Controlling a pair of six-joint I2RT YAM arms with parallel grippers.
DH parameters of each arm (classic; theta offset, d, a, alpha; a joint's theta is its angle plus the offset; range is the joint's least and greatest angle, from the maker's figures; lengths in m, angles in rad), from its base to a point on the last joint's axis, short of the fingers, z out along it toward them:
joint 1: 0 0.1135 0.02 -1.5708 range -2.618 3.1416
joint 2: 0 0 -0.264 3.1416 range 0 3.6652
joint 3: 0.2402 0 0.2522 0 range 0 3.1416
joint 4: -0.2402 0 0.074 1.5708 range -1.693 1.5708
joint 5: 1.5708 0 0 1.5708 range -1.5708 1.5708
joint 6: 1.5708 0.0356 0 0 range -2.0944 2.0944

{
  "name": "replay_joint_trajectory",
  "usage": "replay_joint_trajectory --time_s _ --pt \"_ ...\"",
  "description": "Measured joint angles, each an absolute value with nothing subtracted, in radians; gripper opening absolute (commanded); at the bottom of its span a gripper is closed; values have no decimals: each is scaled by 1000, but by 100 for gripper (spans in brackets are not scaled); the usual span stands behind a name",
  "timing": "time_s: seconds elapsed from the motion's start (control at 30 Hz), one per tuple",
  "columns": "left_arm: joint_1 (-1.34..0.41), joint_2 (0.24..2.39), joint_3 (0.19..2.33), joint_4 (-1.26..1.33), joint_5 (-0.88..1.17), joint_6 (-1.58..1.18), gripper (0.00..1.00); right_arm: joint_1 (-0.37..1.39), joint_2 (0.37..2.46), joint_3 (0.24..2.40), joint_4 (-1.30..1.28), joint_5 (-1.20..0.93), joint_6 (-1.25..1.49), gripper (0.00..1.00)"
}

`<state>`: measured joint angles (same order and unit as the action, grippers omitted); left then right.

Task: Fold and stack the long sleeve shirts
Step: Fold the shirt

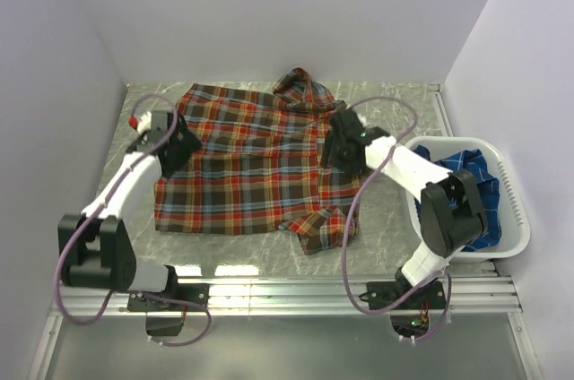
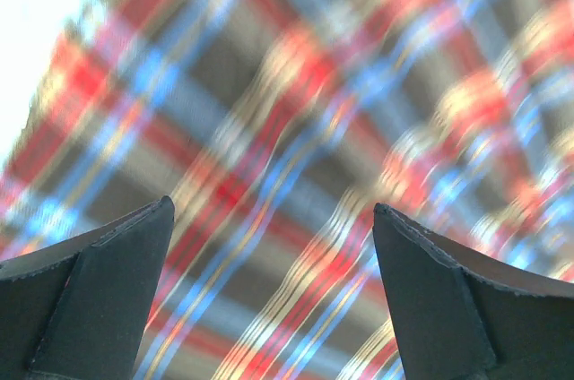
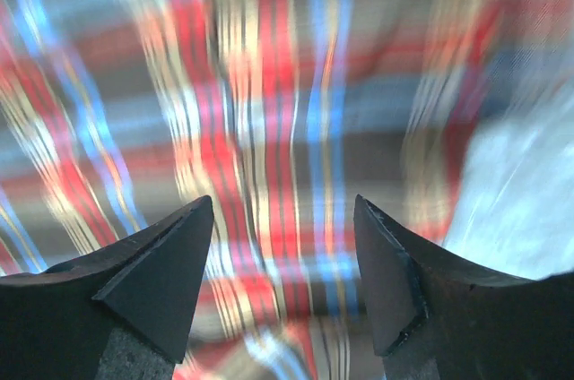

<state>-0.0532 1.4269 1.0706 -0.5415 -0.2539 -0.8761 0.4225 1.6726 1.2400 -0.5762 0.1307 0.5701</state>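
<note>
- Well, nearest me, at the bottom of the top view, both my arms are bolted to the table's near edge.
- My left gripper hangs over the left edge of the red-orange plaid shirt, fingers spread wide, nothing between them.
- My right gripper is over the shirt's right edge, jaws apart, empty.
- That shirt lies spread across mid-frame, a sleeve bunched toward the top.
- At right, the blue plaid shirt sits in the white basket.
</note>
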Motion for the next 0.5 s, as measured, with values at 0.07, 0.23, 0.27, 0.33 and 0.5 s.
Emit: replay_joint_trajectory --time_s 0.07,0.23,0.27,0.33,0.5 --pt "-90 1360 975 -547 -249 -878 99 471 1642 1166 -579 118 583 69" --pt "-95 1336 788 -569 -245 -887 99 503 1667 1053 -588 87 614 68" --pt "-95 1341 772 -574 -244 -889 99 501 1681 1053 -588 86 617 68" --pt "-95 1364 763 -572 -241 -896 99 497 1707 1054 -576 86 620 68" --pt "-83 1482 789 -543 -244 -919 99 469 1782 1108 -567 79 624 68"
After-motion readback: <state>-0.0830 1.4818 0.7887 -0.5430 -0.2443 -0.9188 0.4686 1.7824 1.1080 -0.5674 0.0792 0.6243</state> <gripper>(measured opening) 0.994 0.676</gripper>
